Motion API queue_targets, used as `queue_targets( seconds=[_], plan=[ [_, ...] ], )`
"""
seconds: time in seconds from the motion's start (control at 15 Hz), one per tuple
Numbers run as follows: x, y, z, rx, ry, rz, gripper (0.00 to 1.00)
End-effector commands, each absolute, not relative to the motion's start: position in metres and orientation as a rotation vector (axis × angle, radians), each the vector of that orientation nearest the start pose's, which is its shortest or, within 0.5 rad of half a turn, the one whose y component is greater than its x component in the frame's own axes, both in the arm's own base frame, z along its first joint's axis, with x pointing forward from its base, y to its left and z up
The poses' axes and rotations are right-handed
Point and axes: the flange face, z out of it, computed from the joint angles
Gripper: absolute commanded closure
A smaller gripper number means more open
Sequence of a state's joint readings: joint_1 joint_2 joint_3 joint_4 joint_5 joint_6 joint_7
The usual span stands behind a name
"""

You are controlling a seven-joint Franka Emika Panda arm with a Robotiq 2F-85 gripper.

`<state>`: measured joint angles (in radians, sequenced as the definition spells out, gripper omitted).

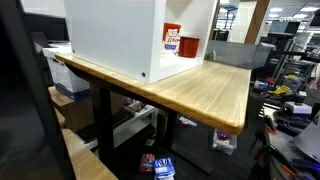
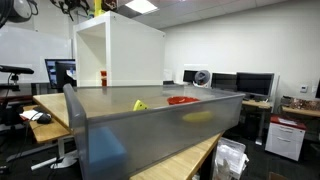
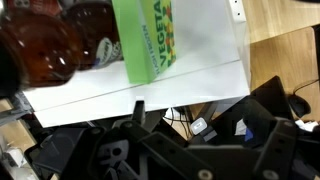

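In the wrist view the gripper stood with its dark fingers spread wide apart. Nothing lay between them and they touched nothing, so it had hold of nothing.

Just beyond the fingertips, and apart from them, stood a green carton lettered "VEGETA". It rested on a white panel that ran straight ahead of the gripper. Close beside the carton, towards the gripper's left-hand fingertip as the wrist view shows it, were two brown bottles. They were blurred, so I cannot tell whether they touched the carton. Past the carton on the other side, beyond the right-hand finger, a strip of wooden tabletop showed. Under the near edge of the panel, between the fingers, hung some dark cables.

Only one exterior view showed the gripper. In an exterior view a white cabinet stood on the wooden tabletop, with a red-and-white box in its open side. In an exterior view the same cabinet rose behind a long grey bin.
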<state>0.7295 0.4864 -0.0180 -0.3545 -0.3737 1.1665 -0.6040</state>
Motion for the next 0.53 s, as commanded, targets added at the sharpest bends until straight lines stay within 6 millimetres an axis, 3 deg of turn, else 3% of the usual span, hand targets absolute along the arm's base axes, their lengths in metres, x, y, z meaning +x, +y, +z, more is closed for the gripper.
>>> queue_targets(
  seconds=[0.0, 0.2, 0.47],
  plan=[
    [0.398, 0.295, 0.878, -2.852, -1.766, -0.618, 0.00],
    [0.352, 0.266, 0.904, -2.812, -1.745, -0.573, 0.00],
    [0.309, 0.259, 0.919, -2.793, -1.744, -0.550, 0.01]
  ],
)
